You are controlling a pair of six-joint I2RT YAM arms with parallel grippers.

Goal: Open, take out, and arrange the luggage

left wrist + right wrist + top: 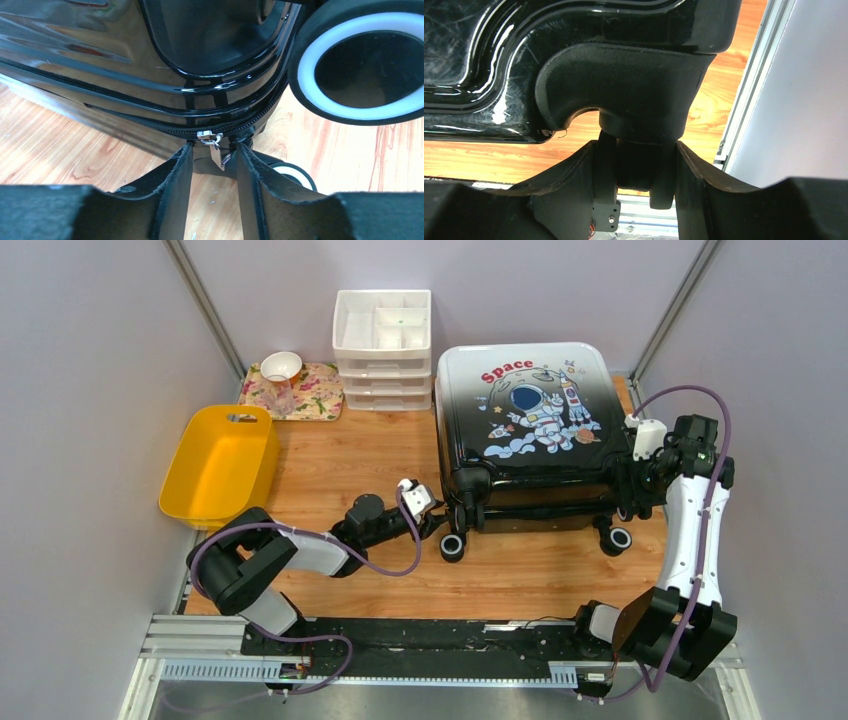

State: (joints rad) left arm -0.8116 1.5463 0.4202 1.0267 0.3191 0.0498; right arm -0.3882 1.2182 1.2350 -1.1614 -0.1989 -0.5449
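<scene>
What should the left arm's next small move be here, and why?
Probably close the left fingers on the zipper pull. It hangs in the gap between them, untouched, and the suitcase lies closed. The right fingers appear to clamp a caster wheel, which should steady the case for unzipping.

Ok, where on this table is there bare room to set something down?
Bare wood between the yellow bin and the suitcase, in front of the drawer organizer; also the strip between the suitcase's wheels and the black base rail. Crowded: back left corner around the floral tray.
</scene>
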